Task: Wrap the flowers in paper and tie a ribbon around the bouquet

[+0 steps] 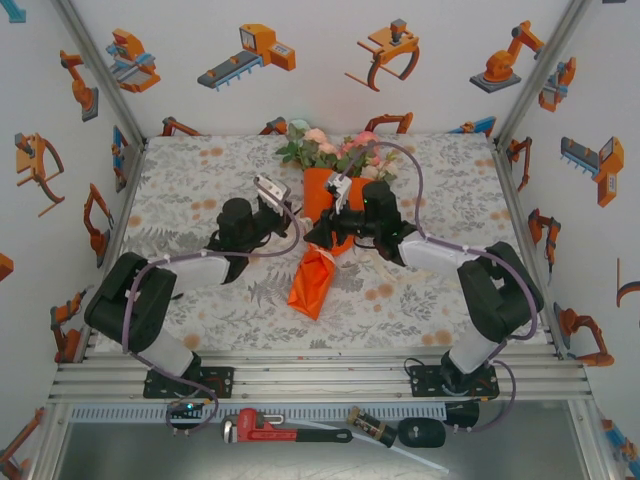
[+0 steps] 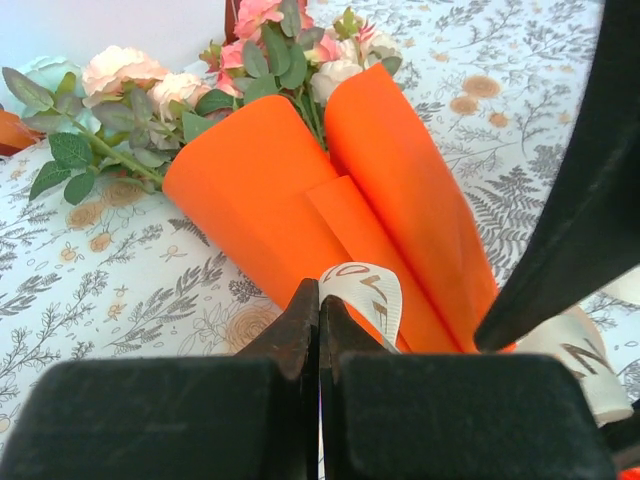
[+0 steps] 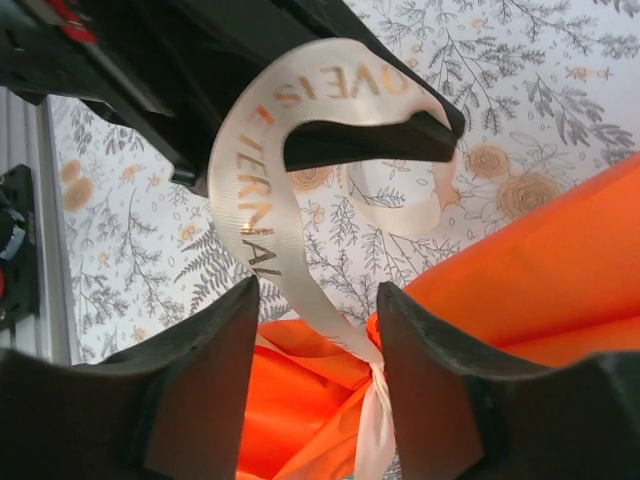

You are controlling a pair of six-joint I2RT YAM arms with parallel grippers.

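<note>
The bouquet (image 1: pixel 312 280) lies in the middle of the counter (image 1: pixel 190 200). Its ribbon (image 3: pixel 250 200) is thin, floppy and probably slippery; the paper (image 2: pixel 250 190) creases easily. The left fingers (image 2: pixel 295 330) are closed tight on a ribbon loop. The right fingers (image 3: pixel 215 340) stand half apart, with ribbon running loose between them. It is best pinched flat across the strip, near the cone.

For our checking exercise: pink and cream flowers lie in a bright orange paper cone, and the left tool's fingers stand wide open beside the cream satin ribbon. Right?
Not quite: the left tool is shut, its fingers pressed together at the cream satin ribbon, as the left wrist view shows. The rest stands.
</note>
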